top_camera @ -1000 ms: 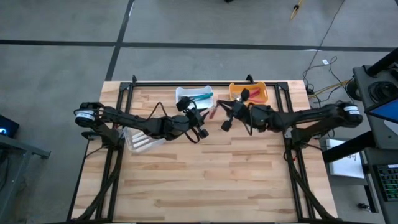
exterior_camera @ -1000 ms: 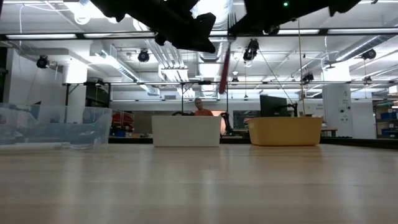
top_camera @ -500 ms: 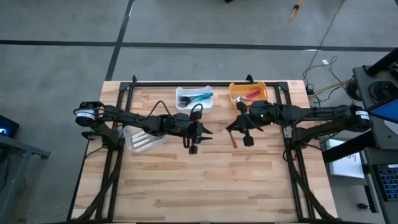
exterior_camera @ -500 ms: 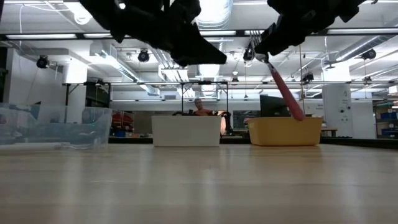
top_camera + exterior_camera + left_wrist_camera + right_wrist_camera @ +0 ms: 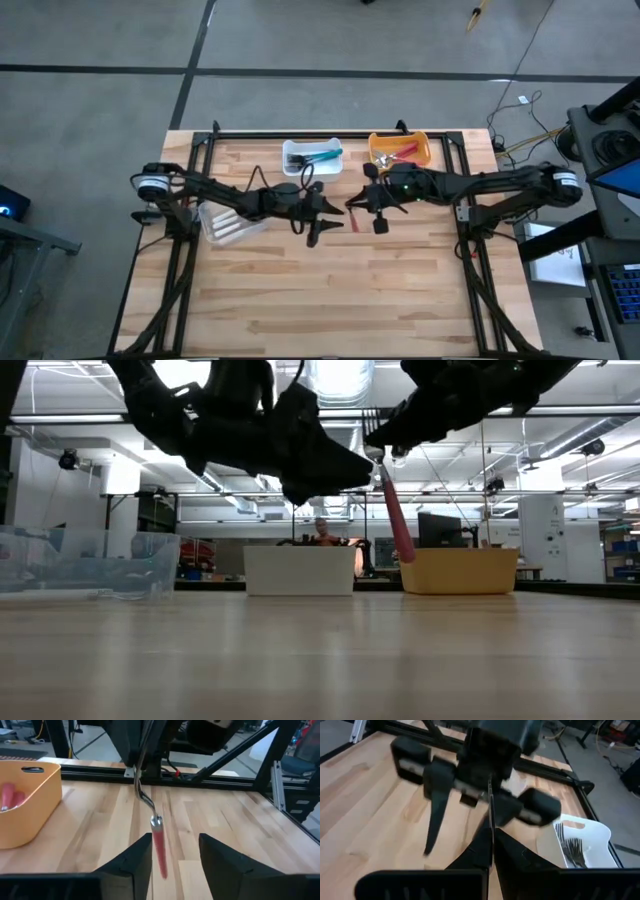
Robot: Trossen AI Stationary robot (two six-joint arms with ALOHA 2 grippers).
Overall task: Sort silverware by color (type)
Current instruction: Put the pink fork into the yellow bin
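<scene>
Right gripper (image 5: 368,197) pinches the red-handled metal fork (image 5: 156,831) by its head, handle hanging down. Left gripper (image 5: 175,854) gapes open, its fingers (image 5: 136,857) just short of that handle.

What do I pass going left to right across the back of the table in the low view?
Clear bin → white bin → red-handled utensil hanging from the right gripper → orange bin.

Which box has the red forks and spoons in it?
The orange bin, farthest right of the three. Red handles show inside it; the white bin holds teal ones and the clear bin white ones.
</scene>
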